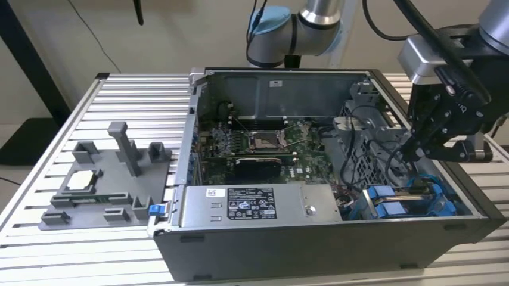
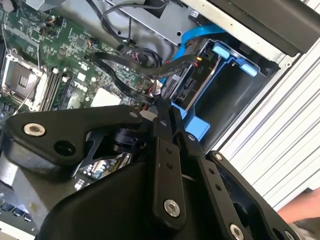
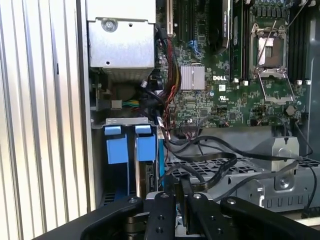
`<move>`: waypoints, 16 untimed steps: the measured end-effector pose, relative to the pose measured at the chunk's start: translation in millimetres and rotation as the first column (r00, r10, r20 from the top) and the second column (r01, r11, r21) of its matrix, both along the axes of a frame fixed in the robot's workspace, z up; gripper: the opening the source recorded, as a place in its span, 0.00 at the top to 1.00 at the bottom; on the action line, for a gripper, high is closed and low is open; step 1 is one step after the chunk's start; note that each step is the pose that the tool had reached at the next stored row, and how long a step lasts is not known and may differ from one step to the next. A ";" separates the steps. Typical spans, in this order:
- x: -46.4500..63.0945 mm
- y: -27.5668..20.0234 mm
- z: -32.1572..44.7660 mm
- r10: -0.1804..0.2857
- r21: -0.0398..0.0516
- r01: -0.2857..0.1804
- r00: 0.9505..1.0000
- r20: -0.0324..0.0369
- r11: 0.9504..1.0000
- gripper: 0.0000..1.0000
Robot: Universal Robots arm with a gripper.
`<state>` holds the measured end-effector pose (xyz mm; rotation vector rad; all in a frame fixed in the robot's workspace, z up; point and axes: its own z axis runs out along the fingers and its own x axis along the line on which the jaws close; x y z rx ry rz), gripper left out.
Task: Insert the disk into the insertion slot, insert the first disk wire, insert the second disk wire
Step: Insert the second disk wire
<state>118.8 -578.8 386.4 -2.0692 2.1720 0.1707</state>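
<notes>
1. In the exterior view we see the end effector [image 1: 419,150] hanging inside the open computer case [image 1: 318,238], over the corner at the exterior view's right, where the blue tabs of the insertion slot [image 1: 413,199] show. The case lies on the ribbed metal surface [image 1: 119,101], and the silver power-supply box [image 1: 254,205] sits just beside the slot.

2. In the second wrist view the black fingers [image 2: 162,130] stand pressed together, and a flat black wire [image 2: 135,65] runs into their tips. We judge they are closed on this disk wire, right at its connector end, close to the blue carrier frame of the disk [image 2: 192,107], which seems already seated in the bay. We cannot tell if the plug is fully home.

3. In the first wrist view the fingers again stand together, above the two blue tabs [image 3: 132,145], with loose black cables [image 3: 210,155] crossing near them.

4. On handling, we judge the wire light and soft: it bends easily and can twist, so the stiff plug is the right place to hold. The plug is small and its contacts are fragile; skew pressure could damage them. The disk itself is rigid and heavier, and its blue frame is the safe place to grip.
</notes>
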 end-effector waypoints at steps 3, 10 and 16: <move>-0.1 0.0 -3.0 0.000 -0.001 0.000 1.000 0.000 1.000 1.00; -0.2 0.0 -7.2 0.000 -0.001 0.000 1.000 0.000 1.000 1.00; -0.2 0.0 -7.6 0.000 -0.001 0.000 1.000 0.000 1.000 1.00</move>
